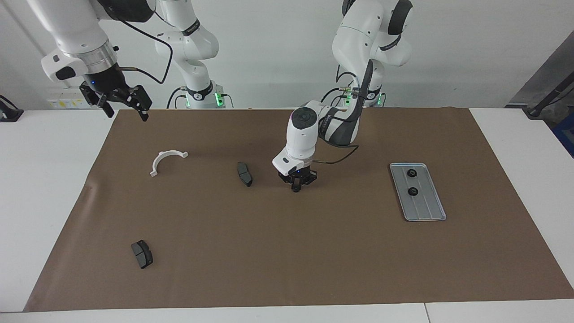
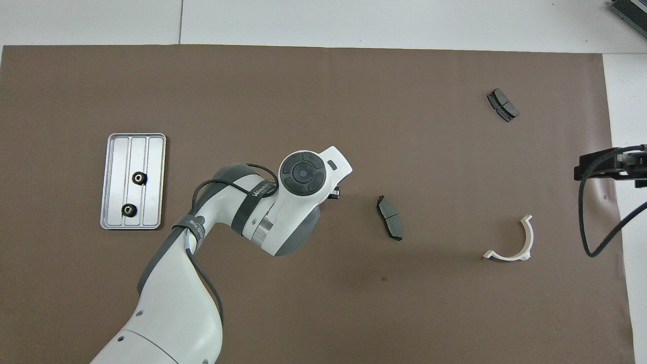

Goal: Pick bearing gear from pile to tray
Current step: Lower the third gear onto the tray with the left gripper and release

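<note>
The left gripper (image 1: 296,186) is down at the brown mat (image 1: 287,251) near the middle of the table, its fingers drawn in around a small black ring (image 1: 296,189) that sits at their tips on the mat. From above, the arm's white wrist covers nearly all of this gripper, so only a sliver of it shows beside the wrist (image 2: 335,192). Just beside it, toward the right arm's end of the table, lies a dark grey pad (image 1: 244,173), long side pointing away from the robots.

The tray (image 1: 429,211) lies flat well apart from the gripper, toward the left arm's end of the table. 2 black rings rest in it: 1 (image 1: 410,172) nearer to the robots, the other (image 1: 413,191) in the middle part of the tray, apart from each other.

Toward the right arm's end of the table, a white half-ring bracket (image 1: 166,160) lies on the mat, and a second dark grey pad (image 1: 142,254) lies much farther from the robots than the bracket.

The right gripper (image 1: 124,111) waits up in the air over the mat's side edge at its own end of the table, fingers spread and holding nothing.
</note>
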You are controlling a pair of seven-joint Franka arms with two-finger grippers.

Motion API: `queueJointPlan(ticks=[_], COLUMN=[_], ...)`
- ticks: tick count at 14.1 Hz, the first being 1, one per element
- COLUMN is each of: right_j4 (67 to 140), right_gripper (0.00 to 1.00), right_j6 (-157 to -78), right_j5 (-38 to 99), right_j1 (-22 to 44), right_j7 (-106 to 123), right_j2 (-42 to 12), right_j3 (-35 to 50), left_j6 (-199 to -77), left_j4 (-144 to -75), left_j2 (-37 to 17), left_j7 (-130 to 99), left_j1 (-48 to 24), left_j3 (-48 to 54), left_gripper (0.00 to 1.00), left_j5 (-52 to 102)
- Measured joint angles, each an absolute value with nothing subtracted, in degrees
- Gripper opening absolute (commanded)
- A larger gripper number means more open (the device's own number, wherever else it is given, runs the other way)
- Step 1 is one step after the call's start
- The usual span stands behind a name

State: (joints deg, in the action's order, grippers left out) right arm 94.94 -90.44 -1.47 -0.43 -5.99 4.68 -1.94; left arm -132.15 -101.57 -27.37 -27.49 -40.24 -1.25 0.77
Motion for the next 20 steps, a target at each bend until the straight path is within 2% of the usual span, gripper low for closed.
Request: queueJointPlan(ticks=[5,9,13,16,19,20], right_j4=[95.02,95.02,95.01,95.01,95.01,95.02], right_gripper=[1.00,1.00,1.00,1.00,1.00,1.00], right_j6=[-90.30,-90.01,-89.82,-89.82,-89.82,-89.82], right_j5=[-1.46,-1.46,-1.51,-1.51,-1.50,-1.50], right_j1=[-0.30,-0.30,0.94,1.52,0.97,0.93], right_j7=[-5.99,-5.99,-6.00,-6.00,-6.00,-6.00], right_j2=[4.71,4.82,5.00,5.11,5.17,5.17], right_j3=[-1.81,-1.81,-2.18,-2.93,-3.11,-3.13], left_j6=[-127.26,-120.65,-118.09,-121.48,-129.87,-132.69], left_j4=[-97.92,-96.01,-102.09,-107.99,-114.35,-116.49], left_j2=[-27.32,-22.99,-16.58,-15.02,-14.21,-14.05], left_j7=[-27.55,-18.49,1.95,16.56,21.74,21.91], left_j1=[-37.99,-25.82,-11.52,-3.16,0.50,0.81], left_j3=[-2.46,-2.99,-3.08,-3.04,-2.99,-2.95], left_gripper=[0.00,0.00,0.00,0.00,0.01,0.07], left_j5=[0.77,0.77,0.83,0.88,0.89,0.89])
